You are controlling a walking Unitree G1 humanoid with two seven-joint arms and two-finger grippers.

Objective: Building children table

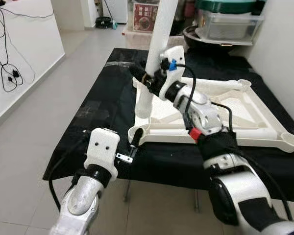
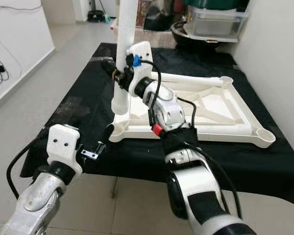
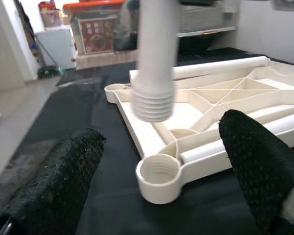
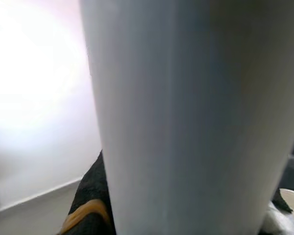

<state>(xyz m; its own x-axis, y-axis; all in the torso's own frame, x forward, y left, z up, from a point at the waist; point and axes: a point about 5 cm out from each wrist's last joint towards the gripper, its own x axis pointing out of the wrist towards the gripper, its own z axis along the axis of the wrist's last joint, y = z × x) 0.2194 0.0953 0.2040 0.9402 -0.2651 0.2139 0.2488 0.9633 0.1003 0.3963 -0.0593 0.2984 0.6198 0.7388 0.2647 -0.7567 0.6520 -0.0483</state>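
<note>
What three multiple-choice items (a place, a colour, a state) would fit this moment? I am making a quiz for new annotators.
1. Where is the threaded end of the white leg?
A. above a corner socket
B. on the floor
C. in a bin

2. What colour is the cloth under the tabletop frame?
A. red
B. black
C. yellow

3. How are the left gripper's fingers?
A. shut on the leg
B. open
C. shut on the cloth

Key: 1 A, the end hangs over the frame's corner; 2 B, the cloth is black; 3 B, its fingers stand apart, holding nothing.

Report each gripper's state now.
Left gripper: open, holding nothing.
Right gripper: shut on the white table leg.
</note>
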